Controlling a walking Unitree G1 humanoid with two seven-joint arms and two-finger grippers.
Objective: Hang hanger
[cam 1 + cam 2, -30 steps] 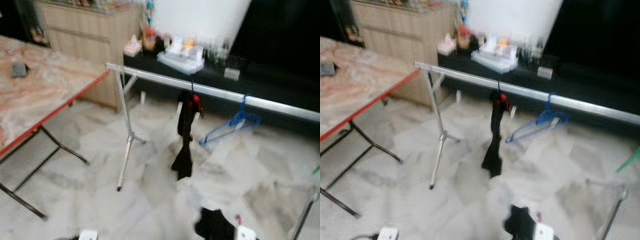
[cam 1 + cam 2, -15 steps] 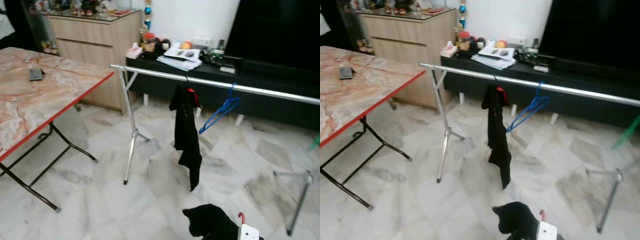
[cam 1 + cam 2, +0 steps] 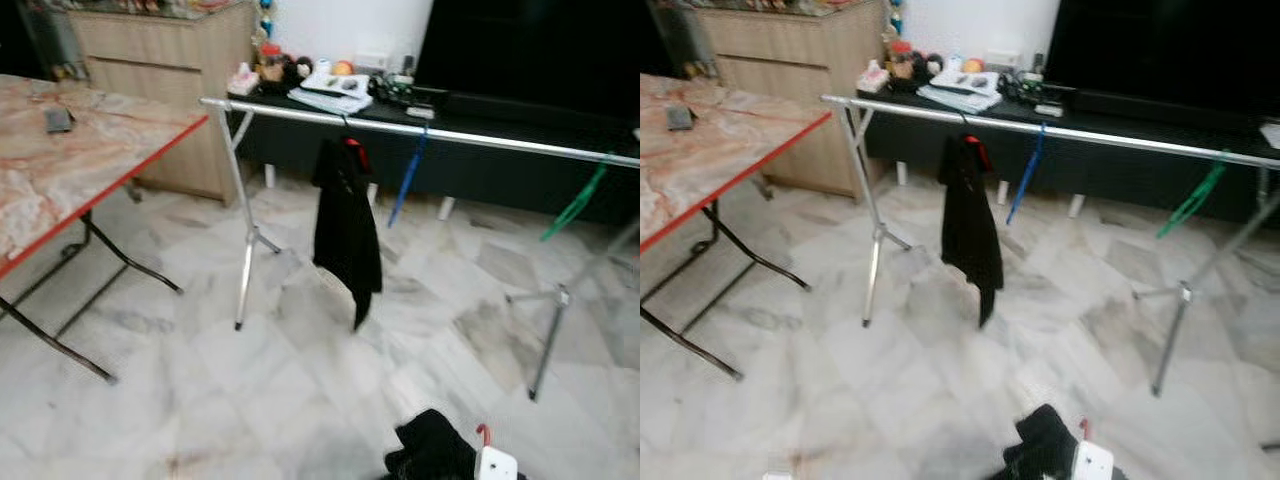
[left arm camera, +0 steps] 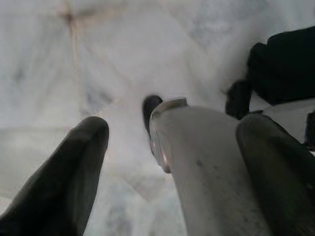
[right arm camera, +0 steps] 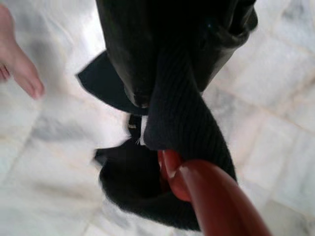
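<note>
A silver clothes rail [image 3: 480, 137] crosses the room on two stands. On it hang a black garment [image 3: 346, 225] on a red hanger, a blue hanger [image 3: 406, 187] and a green hanger [image 3: 574, 202]. Low in front of me, my right gripper [image 5: 177, 59] is shut on a red hanger [image 5: 211, 199] draped with a black knit garment [image 3: 432, 455], well below and short of the rail. The hanger's red hook [image 3: 484, 433] sticks up beside my white wrist [image 3: 496, 466]. My left gripper [image 4: 172, 162] hangs open over the marble floor beside my own silver limb [image 4: 211, 172].
A folding marble-top table [image 3: 70, 170] with a red edge stands at the left. Behind the rail are a wooden cabinet [image 3: 160, 60] and a low black TV unit [image 3: 520, 170] with clutter on top. A person's bare foot [image 5: 17, 64] is on the floor near my right gripper.
The whole view has shifted, bringing the green hanger and the rail's right stand into sight. The held garment stays at the bottom of the picture.
</note>
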